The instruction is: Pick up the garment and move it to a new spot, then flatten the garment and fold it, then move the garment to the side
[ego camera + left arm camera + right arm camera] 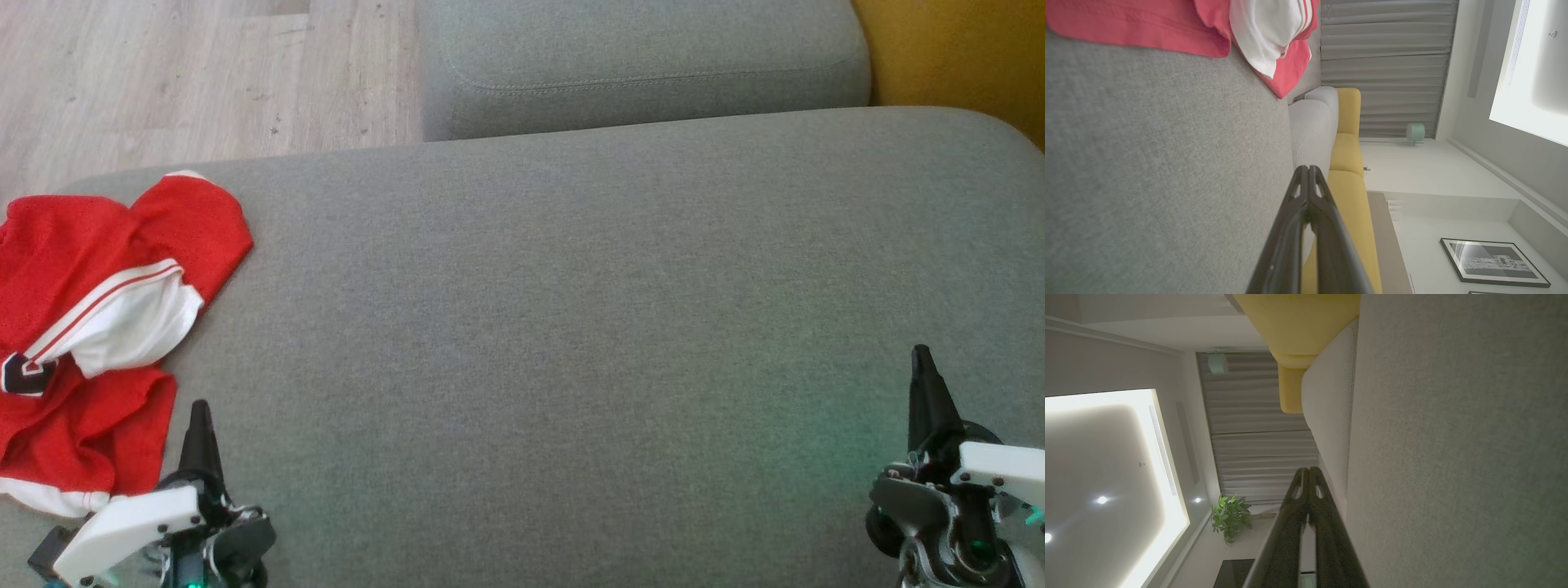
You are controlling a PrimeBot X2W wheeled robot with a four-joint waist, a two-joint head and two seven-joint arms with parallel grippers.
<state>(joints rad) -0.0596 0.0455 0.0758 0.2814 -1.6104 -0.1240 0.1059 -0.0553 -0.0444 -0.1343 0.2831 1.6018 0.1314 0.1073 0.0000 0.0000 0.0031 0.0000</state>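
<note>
The garment (98, 327), red with white panels and stripes, was seen crumpled at the middle left of the head view, on a wide grey cushion (571, 327). Its left side was cut off by the frame edge, so its full outline could not be made out. A dark patch (24, 374) with a white mark was seen at that edge, too small to be read. In the left wrist view the garment (1216, 28) was found at the upper left, cut off by the top edge.

The left gripper (198, 412) was seen at the lower left of the head view, its base cut off by the bottom edge. Its two fingers were pressed together into one point and nothing was held. It was placed near the garment's lower right part, and in the left wrist view it (1308, 169) was shown apart from the cloth.

The right gripper (921, 355) was seen at the lower right, partly cut off by the right and bottom edges, well apart from the garment. In the right wrist view its fingers (1309, 470) were likewise seen closed tight on nothing.

A second cushion (645, 65), a pale wooden floor (163, 73) and a yellow surface (955, 57) were cut off along the top.
</note>
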